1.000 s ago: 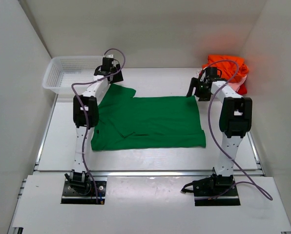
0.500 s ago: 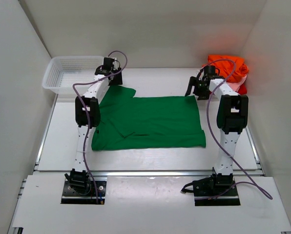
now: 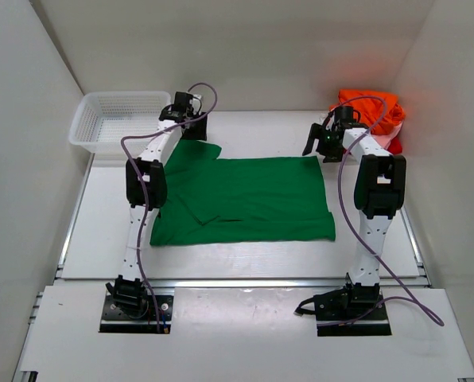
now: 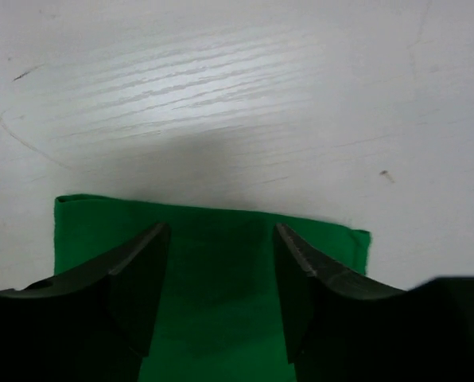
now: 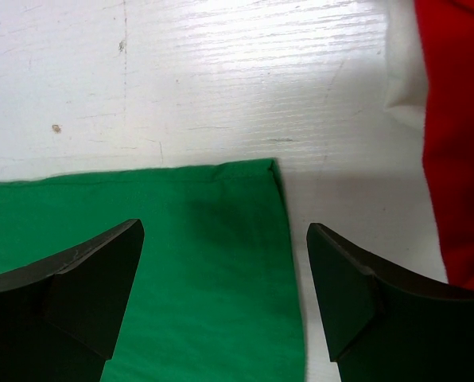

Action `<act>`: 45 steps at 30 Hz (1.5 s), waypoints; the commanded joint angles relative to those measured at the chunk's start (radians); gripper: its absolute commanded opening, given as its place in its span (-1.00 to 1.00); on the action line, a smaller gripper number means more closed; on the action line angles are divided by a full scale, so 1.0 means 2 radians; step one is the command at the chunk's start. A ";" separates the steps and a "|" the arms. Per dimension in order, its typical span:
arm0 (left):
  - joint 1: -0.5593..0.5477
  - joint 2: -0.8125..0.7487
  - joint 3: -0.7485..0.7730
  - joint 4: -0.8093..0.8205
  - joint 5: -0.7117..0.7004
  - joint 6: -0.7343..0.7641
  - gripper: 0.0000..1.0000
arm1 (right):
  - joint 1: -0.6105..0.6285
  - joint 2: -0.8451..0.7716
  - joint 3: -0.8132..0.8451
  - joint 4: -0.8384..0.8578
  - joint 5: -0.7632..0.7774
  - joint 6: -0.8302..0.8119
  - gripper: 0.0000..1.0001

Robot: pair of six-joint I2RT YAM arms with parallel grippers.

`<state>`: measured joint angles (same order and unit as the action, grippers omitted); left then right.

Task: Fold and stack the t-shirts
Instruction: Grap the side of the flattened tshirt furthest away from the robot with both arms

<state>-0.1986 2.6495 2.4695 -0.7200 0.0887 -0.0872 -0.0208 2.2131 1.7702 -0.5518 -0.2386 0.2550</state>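
Note:
A bright green t-shirt [image 3: 245,199] lies flat across the middle of the table. My left gripper [image 3: 191,131] is open just above the shirt's far left sleeve edge [image 4: 217,239], with both fingers over the cloth. My right gripper [image 3: 323,150] is open over the shirt's far right corner [image 5: 253,207]; that corner lies between the fingers and is not held. A pile of orange and red shirts [image 3: 372,115] sits at the far right corner, and its red cloth [image 5: 460,135] shows at the right of the right wrist view.
A white plastic mesh basket [image 3: 114,119] stands at the far left corner. White walls close in the table on the left, back and right. Bare white table surface [image 3: 253,131] lies beyond the shirt's far edge.
My left gripper has moved a little to the right and nearer the front along the sleeve's far edge. My right gripper has stayed near the far right corner. The shirt has not moved.

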 commanded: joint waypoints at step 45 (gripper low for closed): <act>-0.007 -0.004 0.001 -0.137 -0.001 0.001 0.55 | 0.022 0.074 0.090 -0.054 0.012 0.004 0.21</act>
<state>-0.2066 2.6305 2.4569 -0.9199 0.0456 -0.0944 -0.0082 2.3386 1.9331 -0.6125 -0.2291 0.2646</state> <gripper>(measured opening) 0.775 0.620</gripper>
